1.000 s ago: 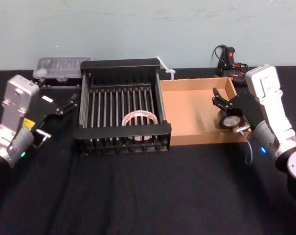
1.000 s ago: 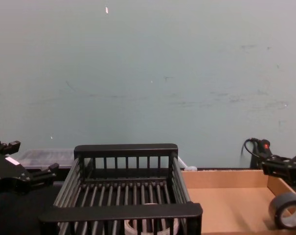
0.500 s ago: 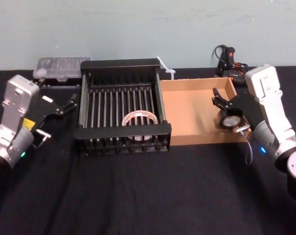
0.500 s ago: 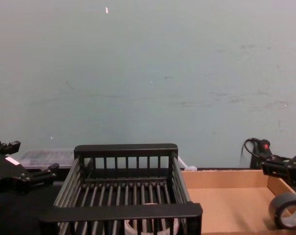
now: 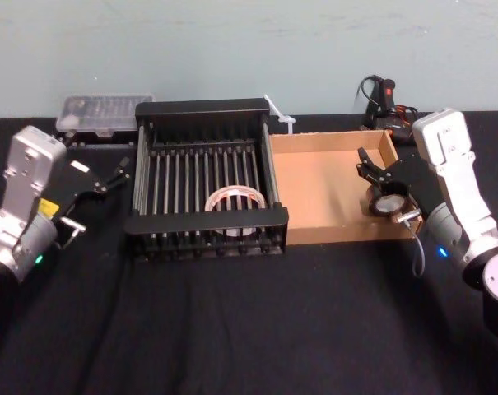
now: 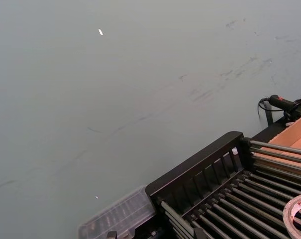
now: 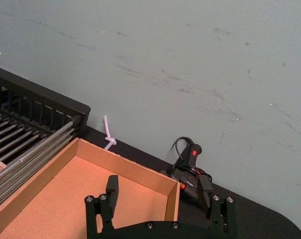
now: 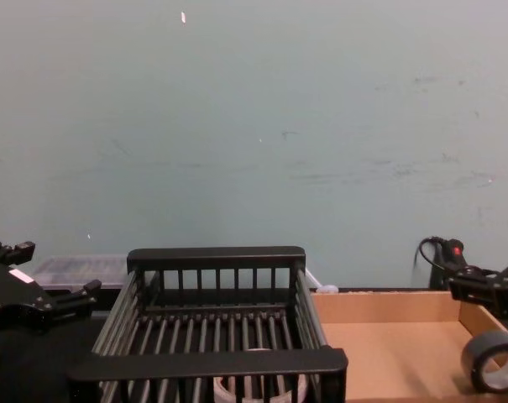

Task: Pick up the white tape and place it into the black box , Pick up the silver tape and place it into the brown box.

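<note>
Lying flat on the barred floor of the black box (image 5: 203,108), the white tape (image 5: 235,200) sits toward the crate's 5 o'clock corner, close to the near wall. The silver tape (image 8: 493,361) is inside the brown box (image 5: 323,181), at about 4 o'clock on the tray floor and close to its 3 o'clock wall. It stands tilted on its edge, with the pale core facing the robot.

The right gripper (image 7: 157,185) hangs just above the roll, at its 12 o'clock in the head view. Its jaws are spread wide with nothing between them. No part of it touches the roll.

The two boxes stand side by side and touching, the brown box at the black box's 3 o'clock. At the black box's 9 o'clock the left gripper (image 5: 100,197) is held over the dark table (image 5: 249,329). It is apart from the crate, with its jaws parted and empty and its fingers aimed toward the crate's side.

Farther out, a clear plastic case (image 5: 104,111) lies at the crate's 10 o'clock. A white zip tie (image 5: 278,113) rests at 1 o'clock, between the boxes' far corners. A black corded tool (image 5: 385,103) lies beyond the brown box at its 1 o'clock, against the teal wall (image 5: 249,41).
</note>
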